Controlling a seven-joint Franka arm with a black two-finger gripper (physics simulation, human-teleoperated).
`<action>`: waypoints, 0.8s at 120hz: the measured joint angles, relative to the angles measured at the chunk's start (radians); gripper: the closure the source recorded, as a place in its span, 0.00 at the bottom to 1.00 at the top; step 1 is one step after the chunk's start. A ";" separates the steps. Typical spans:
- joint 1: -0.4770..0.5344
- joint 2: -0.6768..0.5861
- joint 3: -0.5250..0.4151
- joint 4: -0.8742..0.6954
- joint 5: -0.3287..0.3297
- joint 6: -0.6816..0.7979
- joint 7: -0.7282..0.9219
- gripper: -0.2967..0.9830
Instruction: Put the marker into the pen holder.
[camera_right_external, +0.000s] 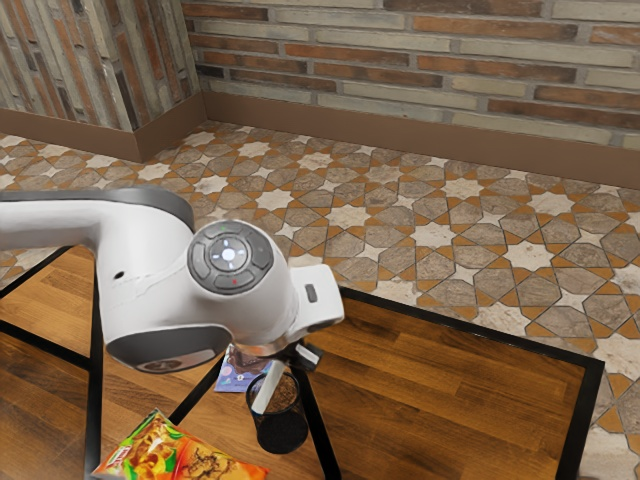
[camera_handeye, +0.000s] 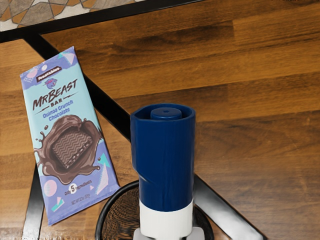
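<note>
The wood-planked worktop (camera_right_external: 450, 375) with its black metal frame carries everything, and the white arm (camera_right_external: 150, 270) reaches over it, seemingly to bring the hand in above the pen holder. The bright food packet (camera_right_external: 145, 452) lies flat and the MrBeast Quinoa Crunch chocolate bar (camera_handeye: 70, 135) lies beside the holder; both look like bystanders, with nothing to do in this job. The black mesh pen holder (camera_right_external: 281, 430) stands upright, mouth up, ready to take something dropped in from above. The marker (camera_handeye: 166, 150), blue cap and white barrel, is at the holder's mouth, leaning somewhat; whether its lower end has passed the rim, I cannot tell. It is probably held cap uppermost so the barrel can lead the way in. The fingers (camera_handeye: 198, 234) pinch it from both sides on the white part just under the cap, the cap standing clear of them on the camera's side.
</note>
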 joint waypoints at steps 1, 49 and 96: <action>0.000 0.000 0.000 0.000 0.000 0.000 -0.004 0.85; 0.065 0.079 0.001 0.000 0.164 0.071 -0.149 0.85; 0.102 0.141 0.003 0.000 0.254 0.160 -0.229 0.85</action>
